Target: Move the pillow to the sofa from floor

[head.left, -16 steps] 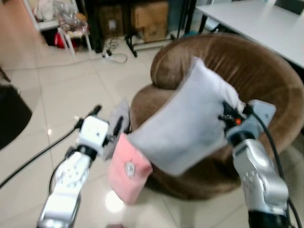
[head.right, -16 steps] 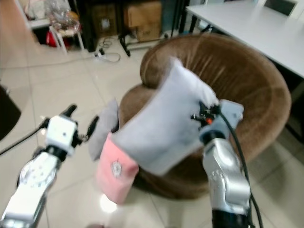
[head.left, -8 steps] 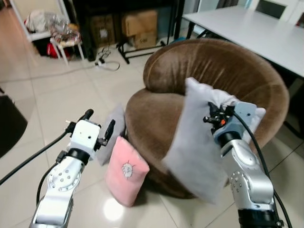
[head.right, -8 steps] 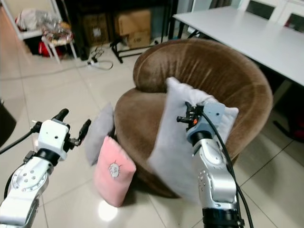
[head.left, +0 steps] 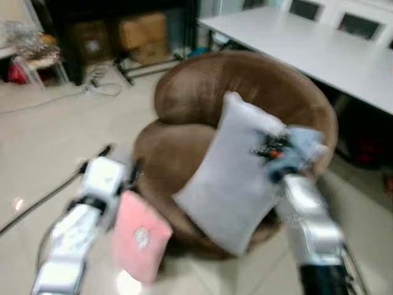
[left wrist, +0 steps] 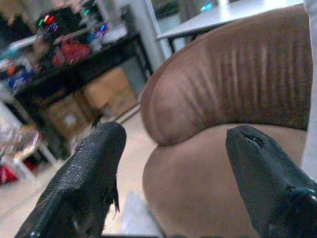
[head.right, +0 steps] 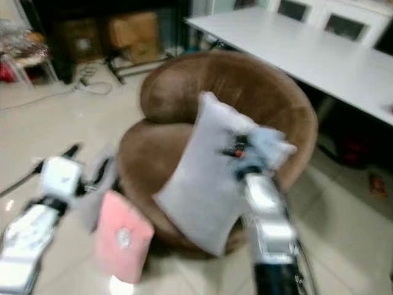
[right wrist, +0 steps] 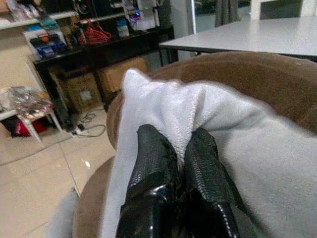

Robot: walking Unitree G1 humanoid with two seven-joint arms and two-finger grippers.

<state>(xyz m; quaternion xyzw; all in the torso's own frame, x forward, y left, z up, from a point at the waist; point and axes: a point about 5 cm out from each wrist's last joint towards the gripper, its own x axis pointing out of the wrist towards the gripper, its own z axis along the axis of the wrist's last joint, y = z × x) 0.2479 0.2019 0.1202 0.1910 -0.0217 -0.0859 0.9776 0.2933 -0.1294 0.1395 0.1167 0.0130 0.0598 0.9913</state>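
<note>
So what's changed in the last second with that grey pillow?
The right gripper, pinching the grey pillow throughout, swung it from the sofa's front edge toward its seat. The camera also shifted. The left gripper stayed open and empty; the pink pillow stayed on the floor against the sofa.

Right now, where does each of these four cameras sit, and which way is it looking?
Left eye, on the head: looks down at the brown sofa; both silver arms show.
Right eye: the same scene from beside it.
Left wrist: looks along the open left tool at the sofa.
Right wrist: looks along the right tool, shut on the grey pillow.
All four share the sofa.
</note>
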